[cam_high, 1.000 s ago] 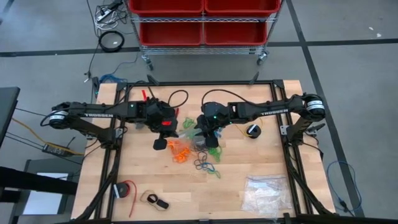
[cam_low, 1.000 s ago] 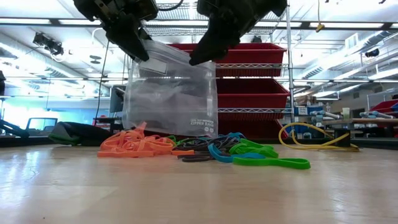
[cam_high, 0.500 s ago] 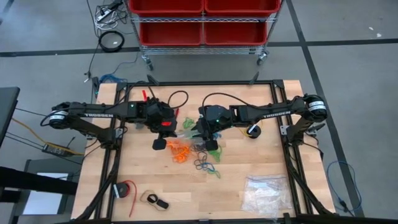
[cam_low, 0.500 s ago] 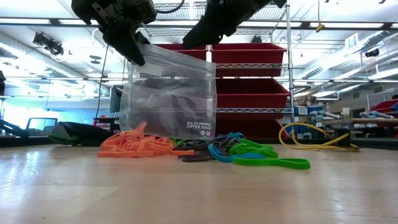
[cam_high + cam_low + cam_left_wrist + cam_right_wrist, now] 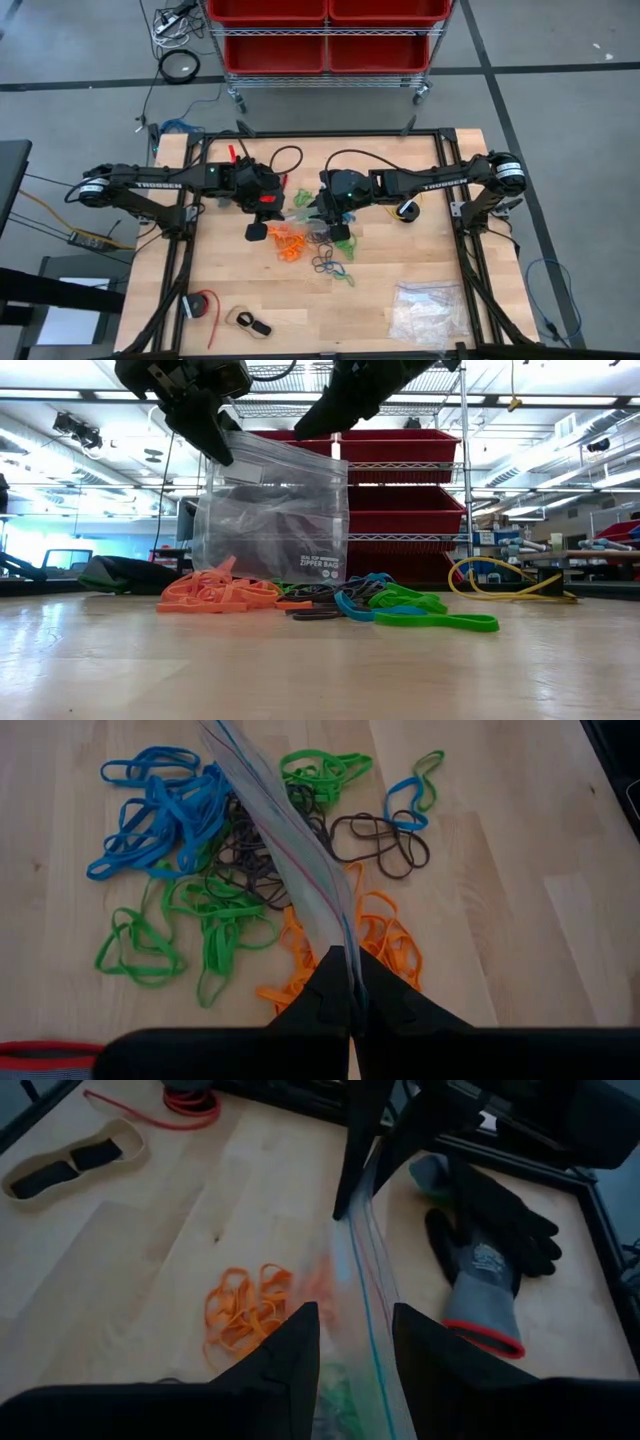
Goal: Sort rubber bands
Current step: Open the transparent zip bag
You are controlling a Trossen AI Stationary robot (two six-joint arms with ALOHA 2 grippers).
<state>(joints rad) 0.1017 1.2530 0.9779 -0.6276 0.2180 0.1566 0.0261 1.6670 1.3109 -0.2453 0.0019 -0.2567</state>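
Two dark robot arms meet over the middle of a wooden tabletop (image 5: 400, 260), holding up a clear zipper bag (image 5: 275, 510) between them. The left end effector (image 5: 352, 1005), at the upper left of the low view, is clamped shut on one top corner of the bag. The right end effector (image 5: 352, 1342), at the top centre of that view, has its fingers apart, straddling the bag's rim without visibly pinching it. A second ago its fingers were wider and lower against the bag's top edge; they have since narrowed and lifted a little, and the bag hangs slightly lower. This suggests the right arm is still lining up a grip to pull the bag open. The rubber bands (image 5: 330, 605) lie loose on the tabletop just below the bag: orange at left, then black, blue and green toward the right. None looks sorted yet.
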